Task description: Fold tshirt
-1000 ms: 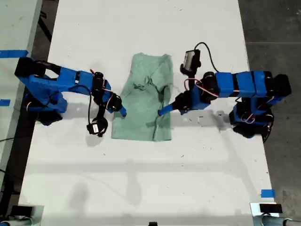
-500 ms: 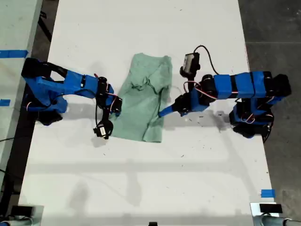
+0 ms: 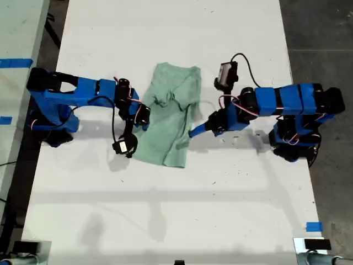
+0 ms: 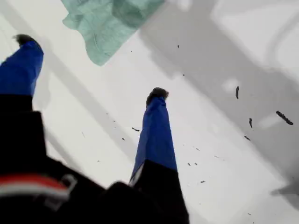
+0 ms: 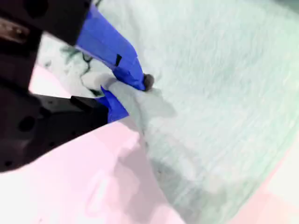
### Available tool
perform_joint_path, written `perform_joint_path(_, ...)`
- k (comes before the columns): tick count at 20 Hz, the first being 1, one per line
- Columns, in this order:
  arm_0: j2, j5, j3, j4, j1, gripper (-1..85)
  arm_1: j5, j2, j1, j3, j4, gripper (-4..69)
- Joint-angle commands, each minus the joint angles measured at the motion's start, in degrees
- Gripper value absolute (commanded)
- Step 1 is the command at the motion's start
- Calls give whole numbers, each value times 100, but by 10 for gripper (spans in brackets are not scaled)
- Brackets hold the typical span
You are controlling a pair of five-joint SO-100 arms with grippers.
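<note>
The pale mint-green tshirt (image 3: 168,121) lies rumpled on the white table (image 3: 165,210), between the two blue arms. My second gripper (image 3: 144,118) is at the shirt's edge on the exterior view's left. In the second wrist view it (image 5: 128,88) is shut on a bunched fold of the tshirt (image 5: 224,93). My first gripper (image 3: 191,132) reaches in from the exterior view's right and stops just beside the shirt's edge. In the first wrist view it (image 4: 88,66) stands open over bare table, with a corner of the tshirt (image 4: 107,23) ahead of its fingers.
The arm bases stand at the table's two sides in the exterior view, one on the left (image 3: 49,110), one on the right (image 3: 298,127). Small dark specks (image 4: 280,116) dot the table. Blue tape marks (image 3: 313,226) sit near the edges.
My second gripper has moved towards the table's far end with the shirt's edge in it. The shirt's lower part has been drawn in and skewed. My first gripper has barely moved.
</note>
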Motion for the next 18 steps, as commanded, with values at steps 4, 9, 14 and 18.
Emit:
perform_joint_path(4,-2285,457,-3331,598,220,0,158,1213,9,633,-202,375)
perform_joint_path(9,-3885,475,-4131,97,-35,206,176,1301,9,756,-264,369)
perform_joint_path(14,-3858,448,-4148,554,-70,232,167,1301,9,835,-299,369)
perform_joint_path(18,-2971,422,-4087,1459,-9,218,185,1310,18,923,-352,369)
